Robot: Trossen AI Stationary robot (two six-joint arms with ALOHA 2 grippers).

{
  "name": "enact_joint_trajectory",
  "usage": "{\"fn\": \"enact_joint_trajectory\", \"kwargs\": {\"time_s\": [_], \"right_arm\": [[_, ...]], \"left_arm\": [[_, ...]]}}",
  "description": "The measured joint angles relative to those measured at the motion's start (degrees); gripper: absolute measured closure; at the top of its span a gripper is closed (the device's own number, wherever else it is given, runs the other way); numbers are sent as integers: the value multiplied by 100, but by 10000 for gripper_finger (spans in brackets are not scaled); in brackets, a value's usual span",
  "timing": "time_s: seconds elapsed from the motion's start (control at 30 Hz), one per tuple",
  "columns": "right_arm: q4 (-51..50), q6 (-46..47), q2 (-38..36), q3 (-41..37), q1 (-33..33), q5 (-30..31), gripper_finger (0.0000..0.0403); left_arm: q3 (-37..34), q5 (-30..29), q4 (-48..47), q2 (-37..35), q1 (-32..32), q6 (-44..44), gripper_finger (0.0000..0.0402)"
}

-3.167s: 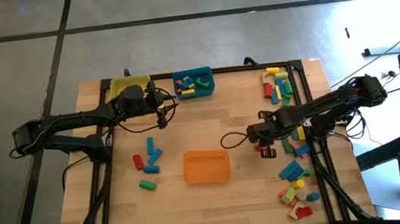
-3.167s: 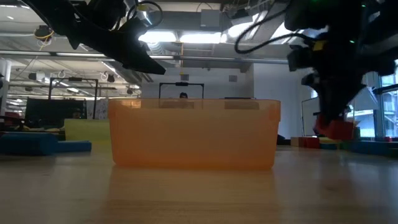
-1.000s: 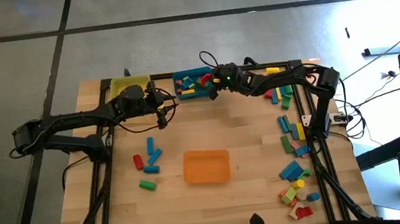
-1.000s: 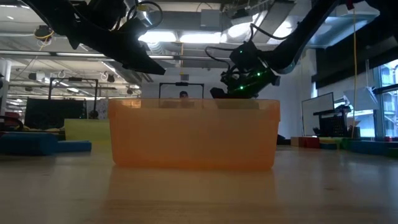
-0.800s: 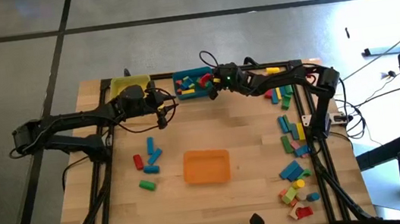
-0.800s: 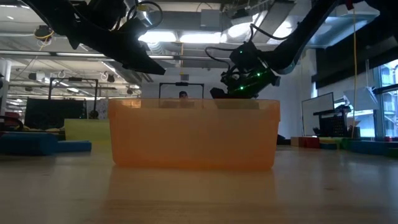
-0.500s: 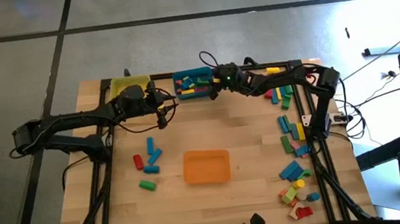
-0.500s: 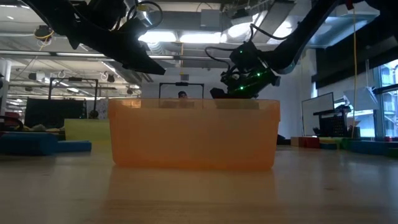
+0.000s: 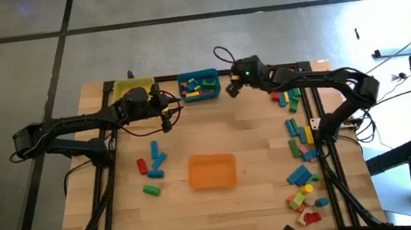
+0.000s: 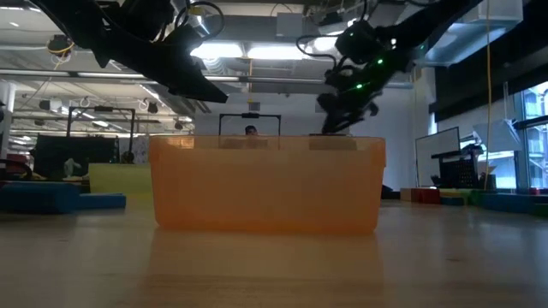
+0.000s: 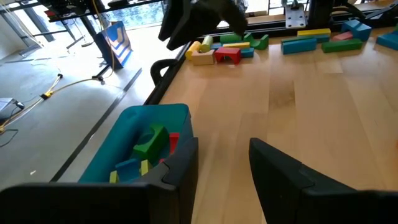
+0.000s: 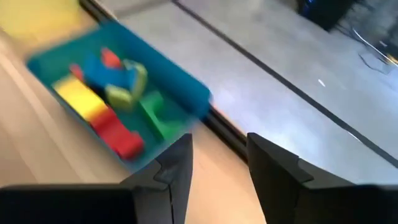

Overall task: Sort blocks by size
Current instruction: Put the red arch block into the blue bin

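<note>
The teal bin (image 9: 199,85) at the table's far edge holds several small blocks (image 12: 112,118) in red, yellow, green and blue. My right gripper (image 9: 227,89) hangs open in the air just right of that bin, with nothing between its fingers (image 12: 219,143). My left gripper (image 9: 168,113) waits open left of the bin and above the table, also holding nothing (image 11: 224,149). Five loose blocks (image 9: 153,165) lie on the table's left half. Many more blocks (image 9: 291,93) lie along its right side.
A yellow bin (image 9: 133,87) stands left of the teal one at the far edge. An orange bin (image 9: 212,170) stands at the table's middle near its front. More blocks (image 9: 305,189) lie at the right front. Bare wood lies between the bins.
My right gripper has risen and drawn back from over the teal bin's right end toward the table's right edge. The red block seen at its fingertips a second ago is no longer there.
</note>
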Motion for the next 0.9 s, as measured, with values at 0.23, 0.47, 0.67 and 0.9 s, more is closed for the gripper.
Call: {"fn": "enact_joint_trajectory", "kwargs": {"time_s": [0.23, 0.47, 0.67, 0.9], "right_arm": [[-1854, 400, -479, 0, -2, 507, 253], [-3413, 1548, -490, 0, -7, 757, 253], [-4170, 2260, -481, 0, -199, 652, 237], [-4266, 2584, -481, -205, -814, -180, 178]], "left_arm": [[0, 0, 0, 0, 2, 0, 274], [0, 0, 2, 0, 0, 0, 274], [0, 0, 1, 0, 1, -25, 274], [0, 0, -4, 0, 0, -39, 274]]}}
